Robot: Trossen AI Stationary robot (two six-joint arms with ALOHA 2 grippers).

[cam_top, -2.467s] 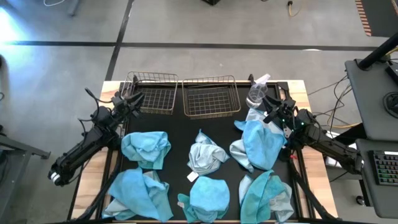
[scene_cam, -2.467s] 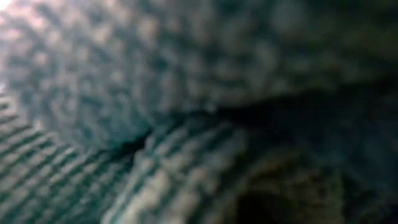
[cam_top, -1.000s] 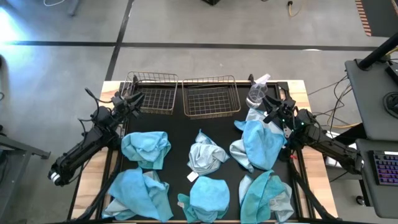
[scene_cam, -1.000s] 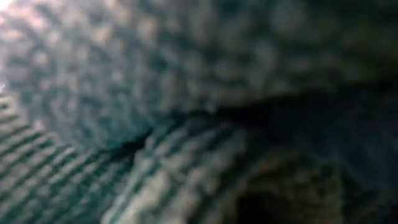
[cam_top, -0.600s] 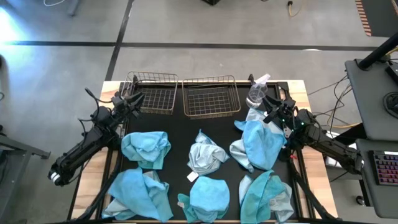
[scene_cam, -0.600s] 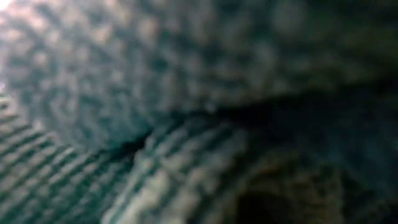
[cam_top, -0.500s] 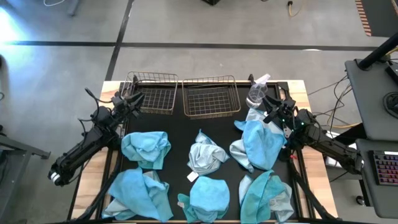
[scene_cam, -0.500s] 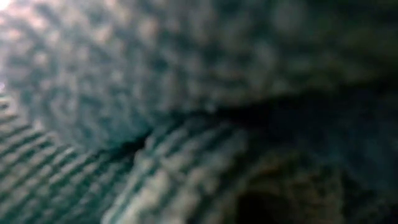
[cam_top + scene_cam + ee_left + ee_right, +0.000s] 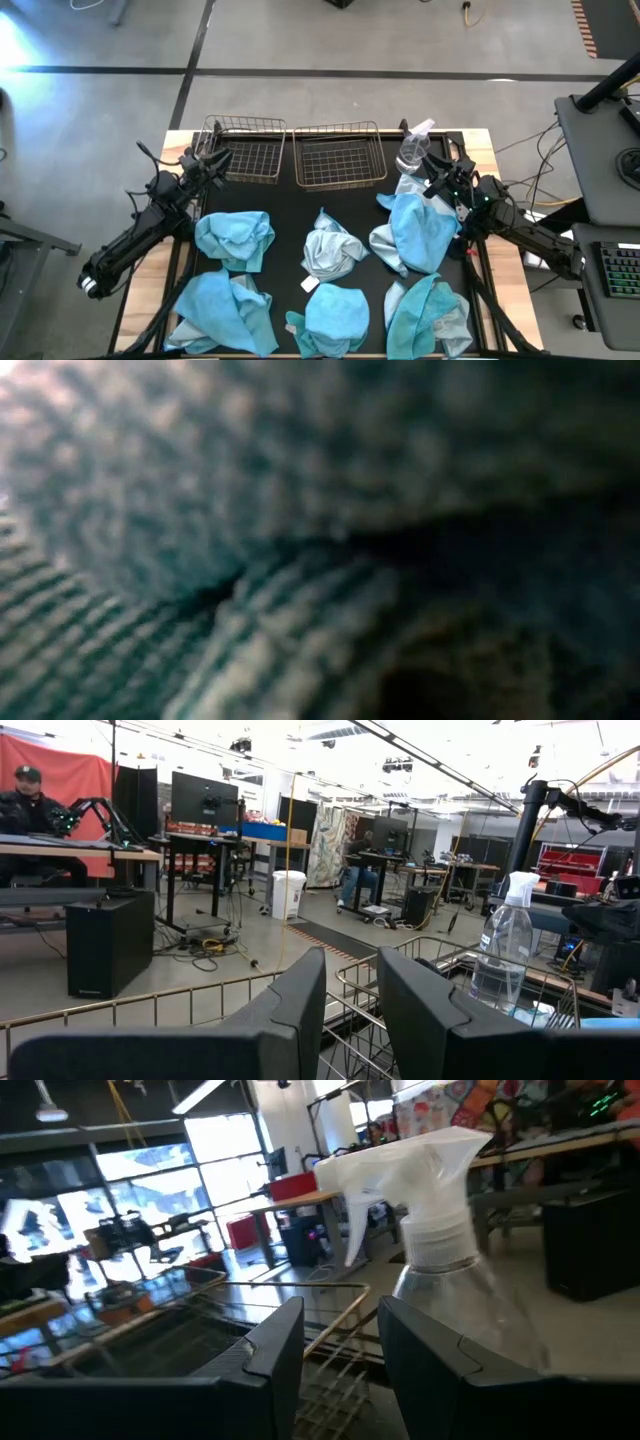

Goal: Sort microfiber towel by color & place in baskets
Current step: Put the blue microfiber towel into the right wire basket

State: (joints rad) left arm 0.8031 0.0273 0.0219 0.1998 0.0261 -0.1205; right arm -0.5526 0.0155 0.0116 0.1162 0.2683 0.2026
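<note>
My left pincer (image 9: 212, 160) hovers at the near corner of the left basket (image 9: 244, 150), fingers (image 9: 290, 1010) spread with a narrow gap, pinching nothing. My right pincer (image 9: 434, 172) sits just beside the spray bottle (image 9: 413, 150), right of the right basket (image 9: 340, 155), fingers a little apart and empty. Both baskets hold no cloth. On my side of the baskets lie turquoise towels (image 9: 234, 238) and one pale towel (image 9: 332, 250) on the black mat (image 9: 288, 210). The low camera is smothered by blurred fabric (image 9: 250, 510); I cannot tell which towel. The nearest towels are cut off at the table's edge.
</note>
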